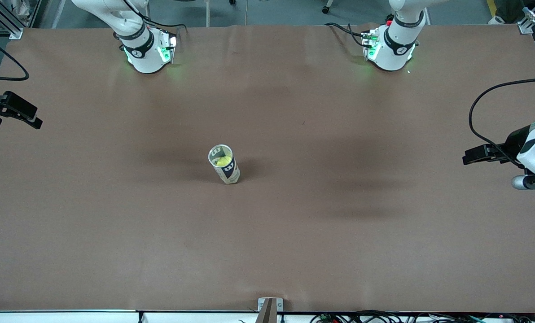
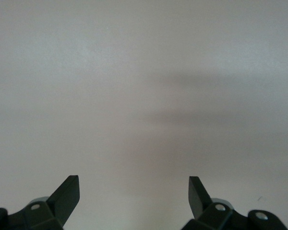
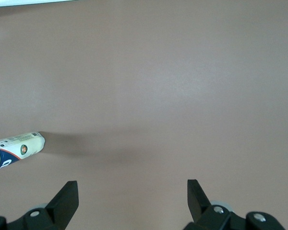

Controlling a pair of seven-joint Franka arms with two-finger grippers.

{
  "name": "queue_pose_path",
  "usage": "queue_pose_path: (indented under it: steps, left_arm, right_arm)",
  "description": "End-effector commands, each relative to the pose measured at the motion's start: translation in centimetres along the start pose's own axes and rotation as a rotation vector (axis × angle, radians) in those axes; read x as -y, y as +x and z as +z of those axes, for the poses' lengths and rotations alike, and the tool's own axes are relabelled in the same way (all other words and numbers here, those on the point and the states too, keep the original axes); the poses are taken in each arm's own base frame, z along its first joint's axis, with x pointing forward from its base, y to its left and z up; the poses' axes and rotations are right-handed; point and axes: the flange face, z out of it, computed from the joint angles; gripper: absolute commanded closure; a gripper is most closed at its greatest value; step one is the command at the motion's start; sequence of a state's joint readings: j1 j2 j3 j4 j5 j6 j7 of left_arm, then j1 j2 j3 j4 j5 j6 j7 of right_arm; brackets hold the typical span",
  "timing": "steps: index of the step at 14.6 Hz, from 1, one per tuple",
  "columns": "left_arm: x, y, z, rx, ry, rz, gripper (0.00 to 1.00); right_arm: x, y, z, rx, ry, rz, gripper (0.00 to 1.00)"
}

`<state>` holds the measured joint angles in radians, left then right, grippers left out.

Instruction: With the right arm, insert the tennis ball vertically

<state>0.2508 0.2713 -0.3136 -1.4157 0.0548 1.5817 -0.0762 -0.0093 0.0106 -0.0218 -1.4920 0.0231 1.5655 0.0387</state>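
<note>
Upright mid-table, the tennis ball can [image 1: 225,164] apparently already holds a ball [image 1: 223,161], so both empty, spread-fingered grippers, left gripper [image 1: 473,156] and right gripper [image 1: 23,115], should stay clear.

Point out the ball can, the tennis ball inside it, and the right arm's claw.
ball can [image 1: 230,172], front view, on its labelled side wall.
tennis ball [image 1: 223,160], front view, on its yellow top seen through the can's open mouth.
right claw [image 3: 132,194], right wrist view, midway between its open fingertips.
</note>
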Motion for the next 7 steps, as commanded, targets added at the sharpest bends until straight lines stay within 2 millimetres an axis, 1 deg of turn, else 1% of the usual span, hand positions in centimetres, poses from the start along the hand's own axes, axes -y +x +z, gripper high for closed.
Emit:
queue_pose_path:
  steps: [1, 2, 4, 5, 6, 7]
  left_arm:
    - [-1.8, -2.2, -2.2, 0.012, 0.034, 0.012, 0.0]
    - [-1.8, -2.9, -3.1, 0.007, 0.036, 0.011, 0.0]
    - [-2.4, -3.9, -4.4, 0.002, -0.033, -0.022, 0.0]
    - [-2.3, -4.4, -5.0, -0.007, -0.044, -0.041, 0.0]
    - [-3.0, -4.6, -5.4, -0.014, -0.042, -0.033, 0.0]
    - [-2.6, -4.6, -5.7, -0.02, -0.045, -0.036, 0.0]
  right_arm:
    - [-0.1, -0.3, -0.4, -0.002, 0.002, 0.005, 0.0]
    - [0.0, -0.3, -0.4, -0.002, 0.0, 0.004, 0.0]
    - [-0.1, -0.3, -0.4, -0.002, -0.016, 0.001, 0.0]
    - [-0.1, -0.3, -0.4, -0.002, -0.023, -0.008, 0.0]
    - [-0.2, -0.3, -0.3, 0.0, -0.024, -0.042, 0.0]
    - [-0.4, -0.3, -0.3, 0.0, -0.025, -0.08, 0.0]
